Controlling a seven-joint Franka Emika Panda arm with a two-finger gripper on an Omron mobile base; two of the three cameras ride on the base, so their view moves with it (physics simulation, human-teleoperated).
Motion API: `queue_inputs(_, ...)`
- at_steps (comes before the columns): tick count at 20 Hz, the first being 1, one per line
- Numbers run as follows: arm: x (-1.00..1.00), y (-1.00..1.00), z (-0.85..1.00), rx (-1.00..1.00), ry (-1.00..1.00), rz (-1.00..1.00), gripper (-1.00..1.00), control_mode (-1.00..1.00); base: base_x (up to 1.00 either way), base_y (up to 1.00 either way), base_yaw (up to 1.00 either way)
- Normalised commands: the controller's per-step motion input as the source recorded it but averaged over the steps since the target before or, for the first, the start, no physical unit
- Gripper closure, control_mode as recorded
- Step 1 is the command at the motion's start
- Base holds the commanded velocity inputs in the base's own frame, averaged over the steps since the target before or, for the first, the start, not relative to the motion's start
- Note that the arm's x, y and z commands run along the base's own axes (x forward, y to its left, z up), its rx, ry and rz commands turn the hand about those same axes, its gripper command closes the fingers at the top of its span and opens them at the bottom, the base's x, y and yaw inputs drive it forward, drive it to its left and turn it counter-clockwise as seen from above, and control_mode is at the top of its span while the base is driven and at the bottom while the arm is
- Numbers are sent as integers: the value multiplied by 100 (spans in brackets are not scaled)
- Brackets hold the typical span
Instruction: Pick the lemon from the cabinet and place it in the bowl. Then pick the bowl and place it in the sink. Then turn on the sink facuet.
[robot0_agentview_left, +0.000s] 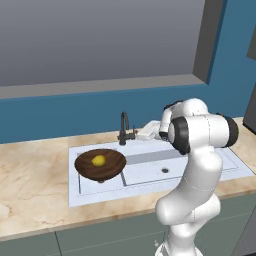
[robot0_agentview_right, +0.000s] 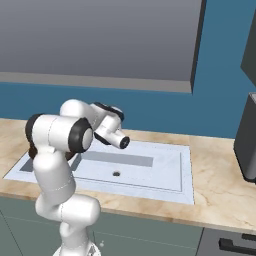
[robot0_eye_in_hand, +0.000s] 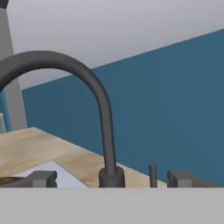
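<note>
Approaching the sink facuet (robot0_eye_in_hand: 105, 131): gripper (robot0_eye_in_hand: 111, 178) wide open, empty, straddling its base. Shift toward the side lever (robot0_eye_in_hand: 152, 174) beside that base; nudge it squarely.

lemon (robot0_agentview_left: 99, 160) in bowl (robot0_agentview_left: 111, 167), bowl in sink (robot0_agentview_left: 210, 172), faucet (robot0_agentview_left: 124, 128) behind

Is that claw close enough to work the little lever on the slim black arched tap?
Probably yes: the open claw faces the tap, its lever standing just ahead between the fingertips, nothing between.
</note>
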Motion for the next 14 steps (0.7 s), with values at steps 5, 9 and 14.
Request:
queue_inputs(5, 45, 11, -34, 0, 0, 0, -100, -100, 0, 0, 0)
queue_inputs(9, 40, 14, -21, 0, 0, 0, -100, -100, 0, 0, 0)
queue_inputs(14, 34, 7, -15, 0, 0, 0, -100, -100, 0, 0, 0)
